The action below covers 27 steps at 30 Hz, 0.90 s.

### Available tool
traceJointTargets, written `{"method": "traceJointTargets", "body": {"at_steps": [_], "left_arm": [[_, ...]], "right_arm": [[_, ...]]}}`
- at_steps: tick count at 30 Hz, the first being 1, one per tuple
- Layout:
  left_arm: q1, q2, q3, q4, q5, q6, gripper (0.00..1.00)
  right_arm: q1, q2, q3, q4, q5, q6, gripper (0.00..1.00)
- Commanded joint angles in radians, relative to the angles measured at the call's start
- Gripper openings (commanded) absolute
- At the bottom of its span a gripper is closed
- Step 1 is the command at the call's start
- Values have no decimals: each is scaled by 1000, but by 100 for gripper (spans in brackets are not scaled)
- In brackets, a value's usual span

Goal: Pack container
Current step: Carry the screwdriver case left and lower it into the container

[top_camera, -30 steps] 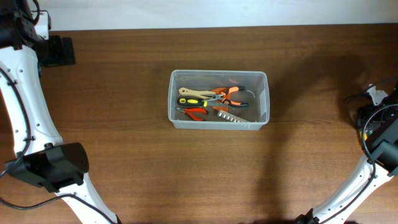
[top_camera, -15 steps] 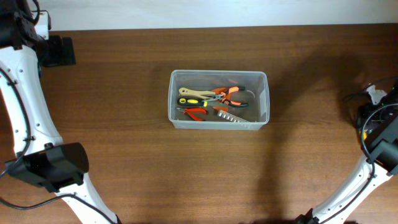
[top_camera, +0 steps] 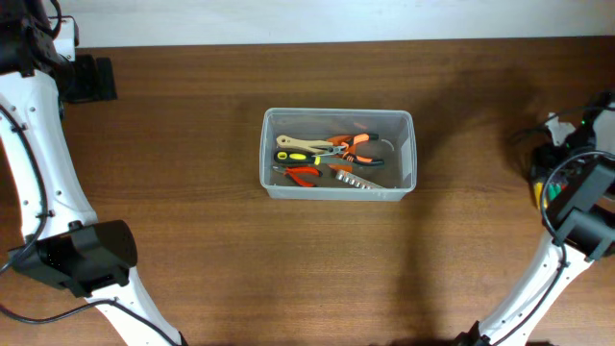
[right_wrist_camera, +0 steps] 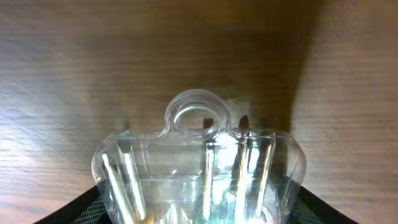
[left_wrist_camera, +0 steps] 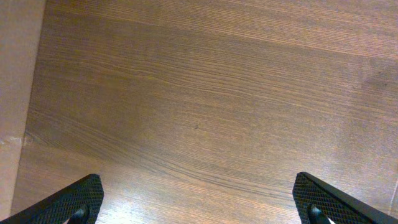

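Right gripper (right_wrist_camera: 199,208) was closing on a clear plastic piece (right_wrist_camera: 199,158), one finger at each lower corner, with the ring tab (right_wrist_camera: 195,121) pointing away from the gripper. Can't tell exactly what the piece is.

Judgement on handling:
- Thin moulded plastic, very light.
- Stiff along the metal shafts inside, but likely to flex or crack if squeezed hard.
- Glossy, so slippery under the pads.
- Best hold was across the clear case, as lined up, not by the tab.

Just past the tab was bare wood counter (right_wrist_camera: 62,68): flat, nothing to snag on.

Farther out, toward mid-counter, the container (top_camera: 266,154) sat open. It had clear walls, with orange-handled pliers (top_camera: 357,144) and other hand tools (top_camera: 298,157) bunched mid-box. Some floor looked bare around them, so probably room to spare.

Left gripper (left_wrist_camera: 199,202) was spread wide with nothing between its fingers, over bare counter and well apart from the container.
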Motion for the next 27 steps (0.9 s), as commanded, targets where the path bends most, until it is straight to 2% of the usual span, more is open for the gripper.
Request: {"method": "traceJointTargets", "body": {"at_steps": [1, 5, 11, 19, 27], "left_arm": [[3, 5, -2, -1, 10, -12, 99], [3, 5, -2, -1, 10, -12, 99], [3, 5, -2, -1, 10, -12, 99], [3, 5, -2, -1, 10, -12, 99], [3, 5, -2, -1, 10, -12, 99]], "right_arm": [[59, 39, 43, -7, -103, 38, 69], [109, 39, 123, -31, -116, 51, 68], [172, 37, 232, -72, -116, 61, 62], [247, 32, 391, -153, -117, 113, 60], [356, 11, 533, -243, -231, 142, 57]]}}
